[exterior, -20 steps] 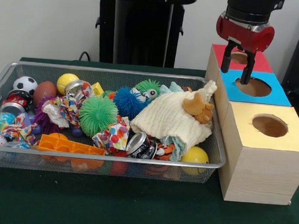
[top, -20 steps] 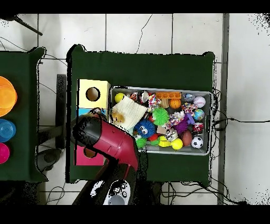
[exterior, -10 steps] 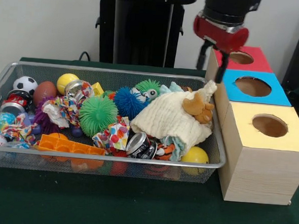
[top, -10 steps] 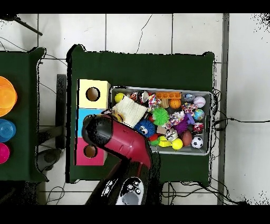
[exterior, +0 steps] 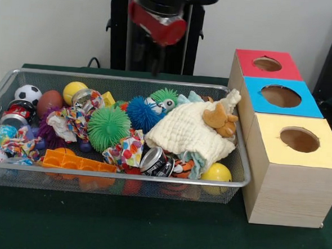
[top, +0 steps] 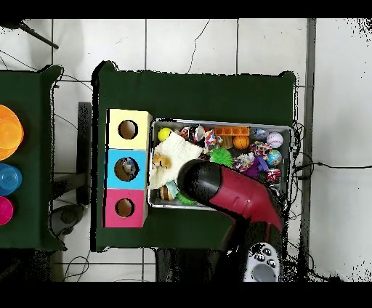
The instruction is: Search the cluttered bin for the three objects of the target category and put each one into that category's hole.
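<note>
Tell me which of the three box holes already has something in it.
The blue middle hole: the overhead view shows an object inside it, while the yellow hole and red hole look dark and empty.

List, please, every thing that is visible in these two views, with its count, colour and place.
Wire bin: 1, grey mesh, on the green table.
Spiky balls: 4 seen, green, blue, small green, purple, bin middle.
Cloth: 1, cream, bin end by the boxes.
Plush toy: 1, tan, on the cloth.
Cans: at least 3, silver, near wall and far end.
Soccer ball: 1, black-white, corner away from the boxes.
Yellow balls: 2, back wall and front corner.
Orange tray: 1, near wall.
Boxes: 3 in a row, red, blue, yellow tops, each with a hole.
Bowls: 3, orange, blue, pink, on a side table.
End effector: 1, red-black, above the bin's back wall.
</note>
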`<state>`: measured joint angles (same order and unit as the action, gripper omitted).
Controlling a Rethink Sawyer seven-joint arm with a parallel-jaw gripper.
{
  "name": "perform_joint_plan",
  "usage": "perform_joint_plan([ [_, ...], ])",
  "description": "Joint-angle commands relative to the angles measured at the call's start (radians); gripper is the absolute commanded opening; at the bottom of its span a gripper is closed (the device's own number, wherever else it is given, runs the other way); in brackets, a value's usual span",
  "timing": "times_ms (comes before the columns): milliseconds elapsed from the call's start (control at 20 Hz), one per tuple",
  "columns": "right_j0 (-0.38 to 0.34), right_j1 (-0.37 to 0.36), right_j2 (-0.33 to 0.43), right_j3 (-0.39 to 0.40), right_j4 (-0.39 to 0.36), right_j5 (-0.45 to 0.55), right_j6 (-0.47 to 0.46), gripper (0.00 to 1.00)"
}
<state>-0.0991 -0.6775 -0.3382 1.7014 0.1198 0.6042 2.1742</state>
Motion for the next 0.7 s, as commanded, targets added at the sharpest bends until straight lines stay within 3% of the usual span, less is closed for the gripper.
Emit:
perform_joint_plan([
  [50, -0.149, -0.046, 0.204, -0.103, -0.207, 0.073, -0.446, 1.0],
  [300, -0.248, -0.035, 0.283, -0.11, -0.324, -0.019, -0.46, 1.0],
  [700, -0.336, 0.016, 0.352, -0.171, -0.519, -0.146, -0.444, 1.0],
])
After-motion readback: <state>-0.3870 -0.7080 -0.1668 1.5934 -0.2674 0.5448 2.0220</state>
